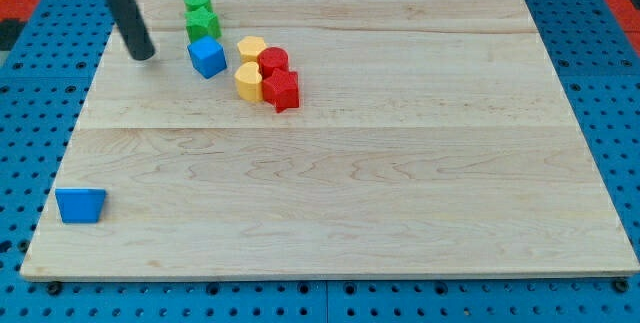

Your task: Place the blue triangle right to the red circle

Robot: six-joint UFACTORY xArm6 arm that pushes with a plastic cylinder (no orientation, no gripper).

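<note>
My tip is down on the desk near the top-left corner, just left of the block cluster. No fingers on this rig, only the bare rod, so nothing to spread or pinch.

Blue triangle sits alone at the bottom-left corner, close to the desk's left edge and not far from the bottom edge. It is well apart from my tip and from everything else.

Red circle is in the cluster toward the top-left. A second red block sits just below it, touching or nearly so; shape looks star-like but I can't say for sure at this resolution. Two yellow blocks are on the red ones' left: one up beside the red circle, one below it, both packed tight against the reds.

Blue cube is left of the yellows, with a small gap. It is the nearest block to my tip, on the tip's right. Two green blocks are stacked along the view's top, just above the blue cube, close to the top edge.

Right of the red circle there is bare wood all the way to the right edge. The lower half of the desk holds only the blue triangle.
</note>
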